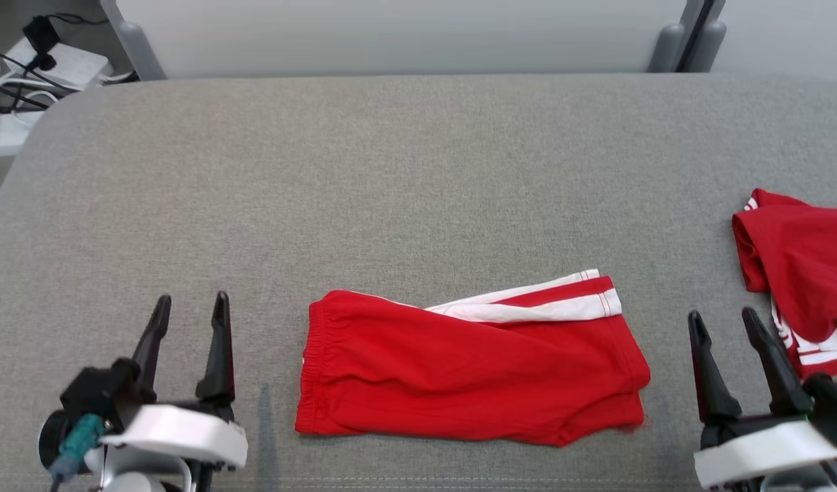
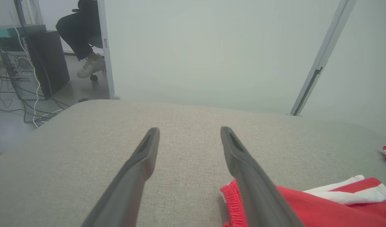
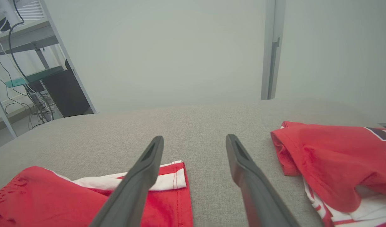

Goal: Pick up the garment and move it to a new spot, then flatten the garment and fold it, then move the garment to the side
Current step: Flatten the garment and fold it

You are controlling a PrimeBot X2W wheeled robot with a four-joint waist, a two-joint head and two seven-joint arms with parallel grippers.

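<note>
Garment [image 1: 473,369]: a pair of red shorts lies folded flat on the grey padded surface [image 1: 391,171], at the middle of its near part, between the two grippers. Its long axis runs left to right across the head view. The gathered waistband [image 1: 313,369] points toward the robot's left, and the leg ends [image 1: 630,383] toward its right. White stripes [image 1: 527,304] run along its far edge. There are two red garments in all. The second red garment [image 1: 801,273], with white trim, lies crumpled at the surface's right edge, well apart from the folded one. There are two grippers, each with two dark fingers. The left gripper [image 1: 191,301] sits at the near left, its jaws spread wide with nothing between them. It is near the waistband but clear of it in the head view. The right gripper [image 1: 722,316] sits at the near right, between the two garments. Its jaws are likewise spread wide and empty. Its outer finger is just beside the second red garment, and whether they touch cannot be told.
</note>
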